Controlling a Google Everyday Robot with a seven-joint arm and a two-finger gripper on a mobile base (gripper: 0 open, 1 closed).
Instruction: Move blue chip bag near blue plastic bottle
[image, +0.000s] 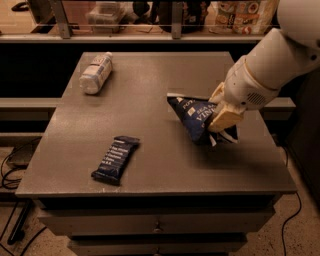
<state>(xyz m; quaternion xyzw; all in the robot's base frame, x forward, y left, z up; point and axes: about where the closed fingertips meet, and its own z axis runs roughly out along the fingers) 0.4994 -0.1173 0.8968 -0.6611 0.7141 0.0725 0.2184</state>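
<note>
The blue chip bag (191, 116) is dark navy with white lettering and is held in the air over the right of the grey table (150, 115), tilted with its left end raised. My gripper (221, 118) is shut on the bag's right end; its cream fingers (223, 116) cover that part. The blue plastic bottle (96, 73), clear with a white cap and pale label, lies on its side at the table's far left, well apart from the bag.
A small dark blue snack bar wrapper (115, 159) lies at the front left of the table. A shelf with boxes and jars (240, 15) runs behind the table. Cables (10, 165) lie on the floor at the left.
</note>
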